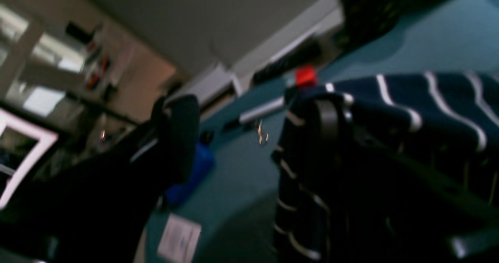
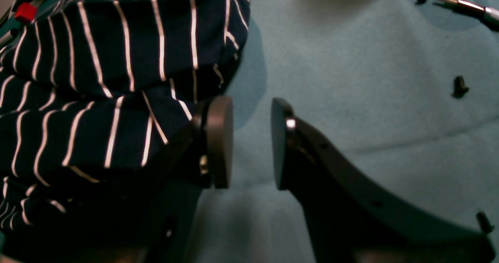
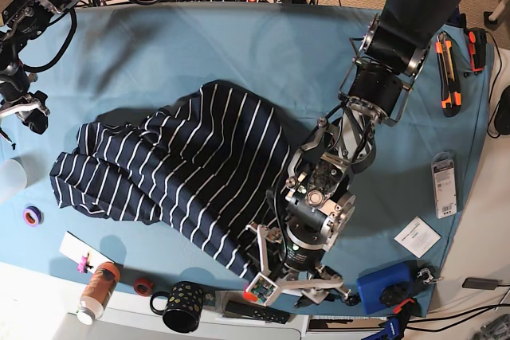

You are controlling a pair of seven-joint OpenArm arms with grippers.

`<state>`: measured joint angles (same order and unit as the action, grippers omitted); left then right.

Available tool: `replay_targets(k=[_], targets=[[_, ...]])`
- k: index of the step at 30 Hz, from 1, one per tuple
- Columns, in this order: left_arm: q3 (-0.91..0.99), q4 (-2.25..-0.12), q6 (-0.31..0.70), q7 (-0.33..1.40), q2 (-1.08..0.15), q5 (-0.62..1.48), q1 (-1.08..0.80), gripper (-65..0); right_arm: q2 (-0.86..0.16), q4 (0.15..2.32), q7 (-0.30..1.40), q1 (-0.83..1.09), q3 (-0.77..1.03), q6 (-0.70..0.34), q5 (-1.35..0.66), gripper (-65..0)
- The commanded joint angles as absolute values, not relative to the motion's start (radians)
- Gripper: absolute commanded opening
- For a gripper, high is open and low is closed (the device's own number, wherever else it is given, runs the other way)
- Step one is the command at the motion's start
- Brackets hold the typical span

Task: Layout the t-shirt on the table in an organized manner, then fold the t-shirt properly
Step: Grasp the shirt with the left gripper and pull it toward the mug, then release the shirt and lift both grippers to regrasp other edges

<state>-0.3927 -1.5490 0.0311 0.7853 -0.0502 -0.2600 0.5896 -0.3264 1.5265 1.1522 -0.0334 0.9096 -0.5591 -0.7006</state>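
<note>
The t-shirt (image 3: 191, 165), dark navy with thin white stripes, lies bunched and creased across the middle of the teal table (image 3: 239, 53). My left gripper (image 1: 253, 126) is at the shirt's near lower corner, with its jaws wide apart. A striped fold of the t-shirt (image 1: 421, 99) drapes against its right finger (image 1: 327, 122), and nothing is pinched. My right gripper (image 2: 251, 142) hovers open over bare table (image 2: 351, 80), with the t-shirt (image 2: 97, 80) just left of its left pad (image 2: 220, 142). In the base view this right gripper (image 3: 24, 113) is at the far left edge.
A spotted mug (image 3: 179, 304), a bottle (image 3: 96, 292) and tape rolls (image 3: 32, 215) line the near left edge. A blue box (image 3: 382, 288), a white card (image 3: 417, 236) and orange cutters (image 3: 446, 77) sit to the right. A screwdriver (image 2: 468, 6) and black screws (image 2: 460, 85) lie near my right gripper.
</note>
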Motion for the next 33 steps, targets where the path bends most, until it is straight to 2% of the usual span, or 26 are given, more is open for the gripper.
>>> replay_targets(k=[1,4,9,14,16,19,22,25,33], targets=[[-0.39,-1.576,0.019,0.796,-0.044,-0.268,0.638,-25.1,-0.349,1.544,1.13,-0.044,0.913,-0.565,-0.718,-47.6],[-0.39,-1.609,0.019,0.911,-0.045,-0.268,0.665,-25.1,-0.348,1.544,1.125,-0.044,0.912,-0.574,-0.718,-47.6],[-0.39,-1.634,0.041,0.931,-0.045,-0.218,0.687,-25.1,-0.349,1.544,1.118,-0.044,0.912,-0.603,-0.718,-47.6],[-0.39,-1.557,0.263,0.95,-0.044,-0.009,0.673,-28.1,-0.349,1.544,1.118,-0.044,0.912,-0.603,-0.718,-47.6],[-0.39,-1.502,0.307,0.951,-0.045,0.011,0.674,-28.1,-0.348,1.544,1.118,-0.044,0.912,-0.603,-0.718,-47.6],[-0.39,-1.486,0.287,0.983,-0.045,-0.043,0.677,-28.1,-0.348,1.544,1.118,-0.045,0.912,-0.603,-0.718,-47.6],[-0.39,-1.513,0.194,1.067,-0.046,-0.093,0.698,-28.1,-0.348,1.544,1.118,-0.044,0.911,-0.604,-0.718,-47.6],[-0.39,-1.568,0.149,1.104,-0.045,-0.096,0.72,-28.1,-0.346,1.544,1.118,-0.044,0.91,-0.604,-0.718,-47.6],[-0.389,-1.648,0.157,1.154,-0.046,-0.053,0.638,-28.1,-0.346,1.544,1.118,-0.044,0.906,-0.606,-0.718,-47.6]])
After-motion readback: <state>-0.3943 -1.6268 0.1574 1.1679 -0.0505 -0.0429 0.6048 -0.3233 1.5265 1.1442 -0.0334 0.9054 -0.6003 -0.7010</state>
